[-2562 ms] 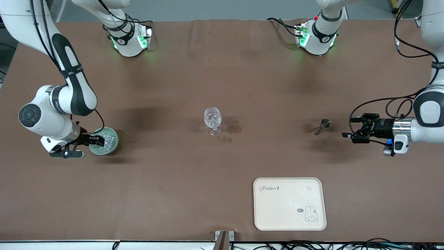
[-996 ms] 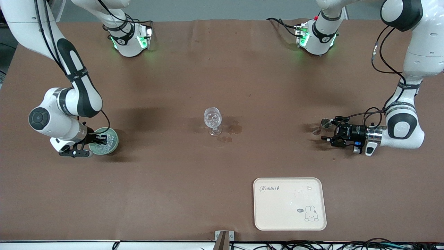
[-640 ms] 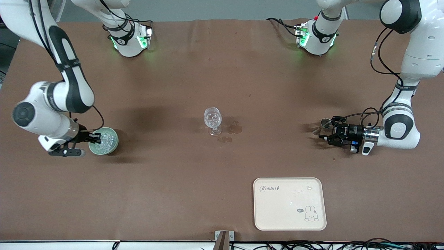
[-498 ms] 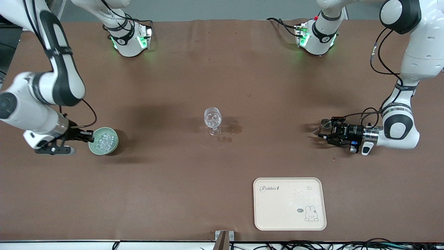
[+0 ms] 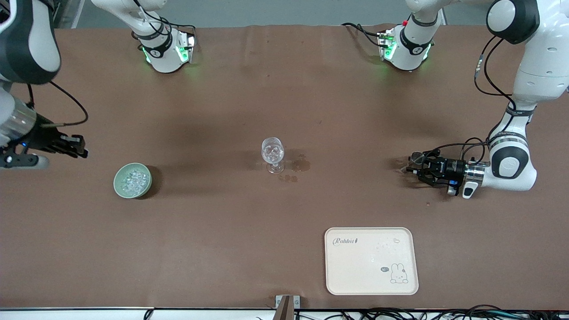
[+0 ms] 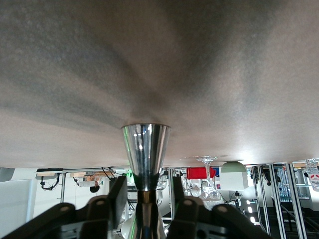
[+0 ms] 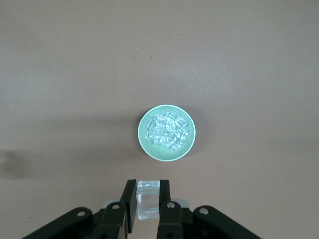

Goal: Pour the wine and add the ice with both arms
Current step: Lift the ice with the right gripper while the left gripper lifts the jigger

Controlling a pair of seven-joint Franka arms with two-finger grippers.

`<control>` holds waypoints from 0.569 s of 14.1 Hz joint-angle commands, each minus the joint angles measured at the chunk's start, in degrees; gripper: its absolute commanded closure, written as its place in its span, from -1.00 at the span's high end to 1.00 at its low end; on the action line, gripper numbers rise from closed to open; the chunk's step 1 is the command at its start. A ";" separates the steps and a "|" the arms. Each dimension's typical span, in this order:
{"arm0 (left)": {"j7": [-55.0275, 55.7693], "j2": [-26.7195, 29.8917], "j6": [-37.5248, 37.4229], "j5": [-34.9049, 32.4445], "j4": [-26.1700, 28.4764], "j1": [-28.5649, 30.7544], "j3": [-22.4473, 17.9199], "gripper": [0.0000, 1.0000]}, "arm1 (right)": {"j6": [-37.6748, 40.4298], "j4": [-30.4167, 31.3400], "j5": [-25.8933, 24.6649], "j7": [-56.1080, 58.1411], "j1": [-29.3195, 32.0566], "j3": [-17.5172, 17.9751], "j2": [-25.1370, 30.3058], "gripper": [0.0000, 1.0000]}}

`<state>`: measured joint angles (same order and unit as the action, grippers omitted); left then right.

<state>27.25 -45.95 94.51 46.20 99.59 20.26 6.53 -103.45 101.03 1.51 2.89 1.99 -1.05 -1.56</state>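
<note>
The right gripper (image 7: pixel 147 201), raised over the table beside the pale green bowl of ice (image 5: pixel 132 180), pinches one clear ice cube (image 7: pixel 148 198), which could slip free; the left gripper (image 6: pixel 146 199) closes around the shiny steel jigger (image 6: pixel 145 149), which could tip and spill

brown table (image 5: pixel 249 249): bowl (image 5: pixel 119 184), glass (image 5: pixel 272 154), tray (image 5: pixel 371 284), perhaps jigger (image 5: pixel 416 156)

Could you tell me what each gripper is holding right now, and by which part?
The right gripper pinches one ice cube by its sides. The left gripper brackets the metal measuring cup at its narrow waist.
</note>
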 commanded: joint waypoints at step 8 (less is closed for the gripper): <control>-0.36 -0.98 -1.87 3.46 -0.72 -0.40 0.15 -0.88 | 10.54 -12.25 -0.10 -0.08 -0.23 0.08 1.31 -0.93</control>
<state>27.02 -46.71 93.59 48.56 99.59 20.16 6.64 -95.53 93.79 1.48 2.93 1.95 -0.99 3.12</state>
